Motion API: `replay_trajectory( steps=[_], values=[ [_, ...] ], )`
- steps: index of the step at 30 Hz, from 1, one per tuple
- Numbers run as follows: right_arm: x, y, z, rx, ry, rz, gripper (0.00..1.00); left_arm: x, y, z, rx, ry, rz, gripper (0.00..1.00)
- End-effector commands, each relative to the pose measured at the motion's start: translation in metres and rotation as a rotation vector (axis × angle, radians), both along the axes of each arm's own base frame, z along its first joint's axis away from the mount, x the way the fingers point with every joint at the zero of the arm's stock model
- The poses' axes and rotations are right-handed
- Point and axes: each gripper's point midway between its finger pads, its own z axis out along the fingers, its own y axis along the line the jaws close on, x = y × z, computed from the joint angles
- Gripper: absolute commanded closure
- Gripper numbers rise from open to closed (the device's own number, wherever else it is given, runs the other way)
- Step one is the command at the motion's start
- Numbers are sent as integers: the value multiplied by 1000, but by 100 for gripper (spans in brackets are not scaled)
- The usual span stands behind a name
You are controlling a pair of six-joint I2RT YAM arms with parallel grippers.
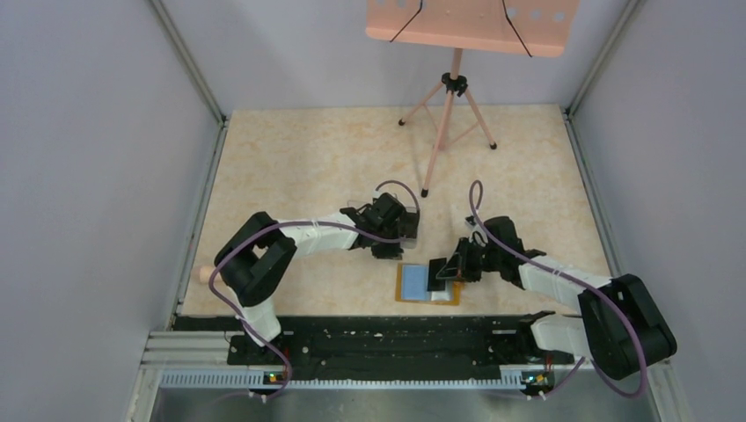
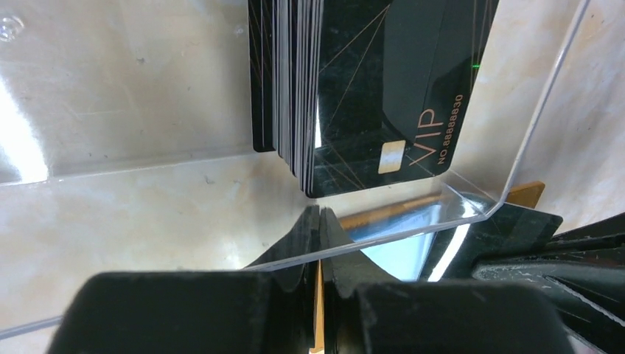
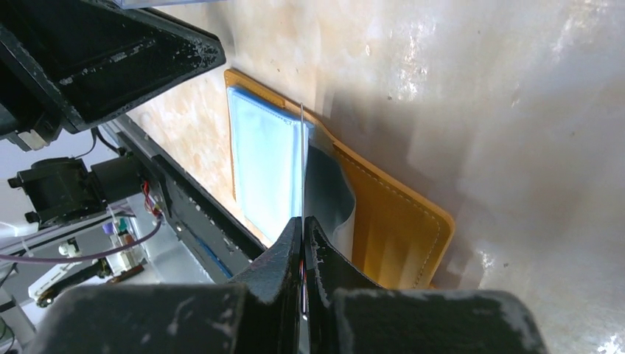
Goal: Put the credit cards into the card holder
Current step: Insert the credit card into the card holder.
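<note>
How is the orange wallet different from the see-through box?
The wallet is orange and solid-coloured; the box is clear plastic. The wallet lies open and flat; the box has walls around a stack of black cards. Both sit on the table.

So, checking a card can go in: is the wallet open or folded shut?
Open: the card holder lies spread flat on the table, its blue-grey inner pockets facing up.
</note>
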Motion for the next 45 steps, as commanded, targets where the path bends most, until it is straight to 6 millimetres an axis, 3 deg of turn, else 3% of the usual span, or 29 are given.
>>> replay_trajectory(
  steps=[1,7,16,28,33,45],
  values=[
    [9,4,5,31,-47,6,100,-8,1,14,-55,6,4,96],
    [11,6,4,43,-44,6,100,-31,8,13,-94,83,48,100],
    [12,15,7,98,-25,19,100,-55,1,-2,-97,178,72,100],
    [2,16,0,114,40,25,100,-65,16,-21,-21,227,142,100],
    [-11,8,-12,56,110,24,100,-65,18,-26,-4,236,147,100],
    [-24,-3,-18,-21,199,-2,100,-65,21,-34,34,249,156,100]
  ],
)
